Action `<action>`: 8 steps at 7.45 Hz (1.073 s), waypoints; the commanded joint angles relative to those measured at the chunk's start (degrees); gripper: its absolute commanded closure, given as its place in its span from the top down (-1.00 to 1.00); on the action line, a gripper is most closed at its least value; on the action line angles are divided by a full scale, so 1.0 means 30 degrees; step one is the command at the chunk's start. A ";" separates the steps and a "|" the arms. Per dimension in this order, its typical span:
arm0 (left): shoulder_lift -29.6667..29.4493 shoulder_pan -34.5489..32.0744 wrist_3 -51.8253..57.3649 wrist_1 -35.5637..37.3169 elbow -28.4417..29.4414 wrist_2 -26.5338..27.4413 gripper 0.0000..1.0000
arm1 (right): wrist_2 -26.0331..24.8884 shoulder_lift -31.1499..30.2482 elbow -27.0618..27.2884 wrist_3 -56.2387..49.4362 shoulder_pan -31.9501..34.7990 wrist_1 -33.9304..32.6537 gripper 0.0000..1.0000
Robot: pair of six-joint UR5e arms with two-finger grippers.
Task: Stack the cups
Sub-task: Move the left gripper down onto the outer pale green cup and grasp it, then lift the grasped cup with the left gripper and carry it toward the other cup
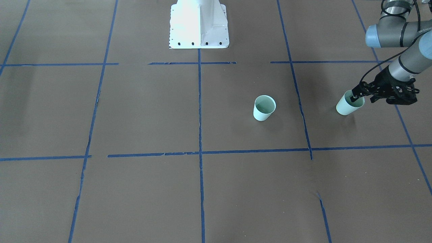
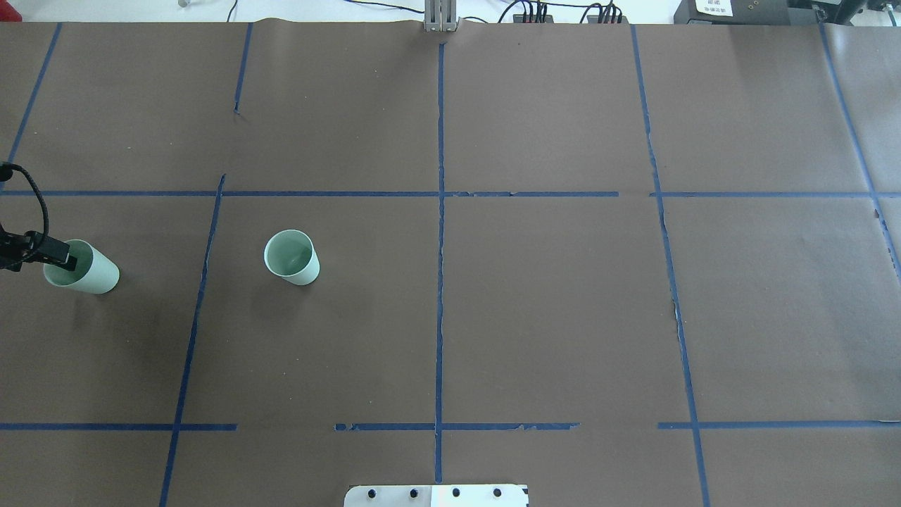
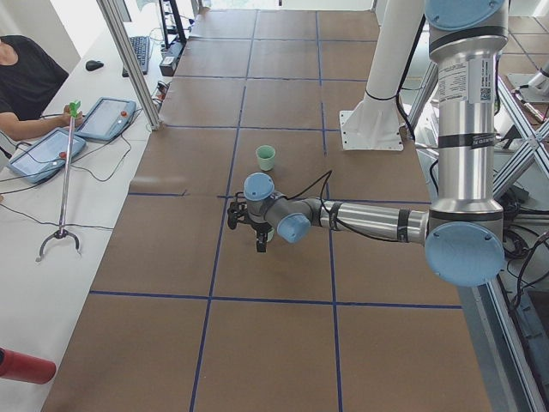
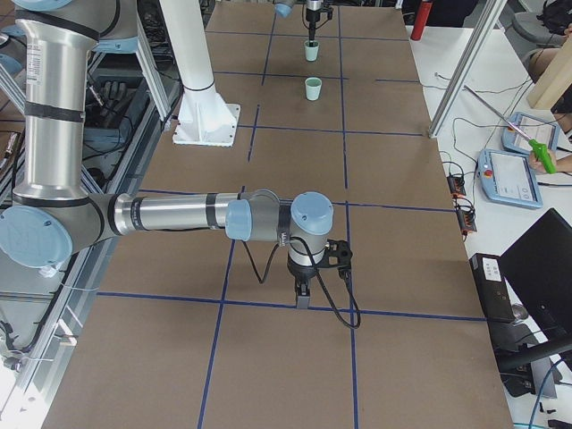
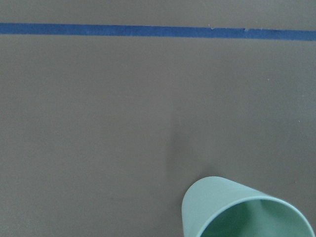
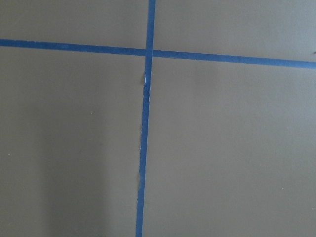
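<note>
Two pale mint-green cups are on the brown table. One cup (image 1: pixel 264 108) (image 2: pixel 293 259) stands upright and free near the middle, on my left half. My left gripper (image 1: pixel 355 98) (image 2: pixel 65 257) is starting to close on the rim of the other cup (image 1: pixel 347 107) (image 2: pixel 97 274), one finger inside it, one outside. This cup is at the table's far left and leans a little. It also shows in the left wrist view (image 5: pixel 232 210) at the bottom right. My right gripper (image 4: pixel 302 297) hangs over bare table far from both cups; I cannot tell whether it is open or shut.
Blue tape lines (image 2: pixel 440 232) divide the brown paper table into squares. The white robot base (image 1: pixel 199 25) stands at the table's robot-side edge. Operators with tablets (image 3: pixel 51 146) sit along the far side of the table.
</note>
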 commanded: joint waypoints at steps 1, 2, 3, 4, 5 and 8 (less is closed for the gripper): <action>-0.0030 0.0123 -0.0052 -0.0066 0.0022 0.0001 -0.97 | 0.0000 0.0000 0.0000 0.0000 0.0000 -0.0017 1.00; -0.0030 0.0123 -0.0110 -0.0066 -0.0007 0.0001 -1.00 | 0.0000 0.0000 0.0000 0.0000 0.0000 0.0012 1.00; -0.0059 0.0094 -0.0836 -0.0066 -0.0181 -0.0028 -1.00 | 0.0000 0.0000 0.0000 0.0000 0.0000 0.0013 1.00; -0.0059 0.0065 -0.1336 -0.0066 -0.0589 0.0001 -1.00 | 0.0000 0.0000 0.0000 0.0029 0.0000 0.0013 1.00; 0.0173 -0.0138 -0.1225 0.0195 -0.1782 -0.0173 -1.00 | 0.0000 0.0000 0.0000 0.0000 0.0000 0.0013 1.00; -0.0175 -0.1046 -0.0961 0.6999 -0.6671 -0.0233 -1.00 | 0.0000 0.0000 0.0029 0.0000 0.0000 0.0013 1.00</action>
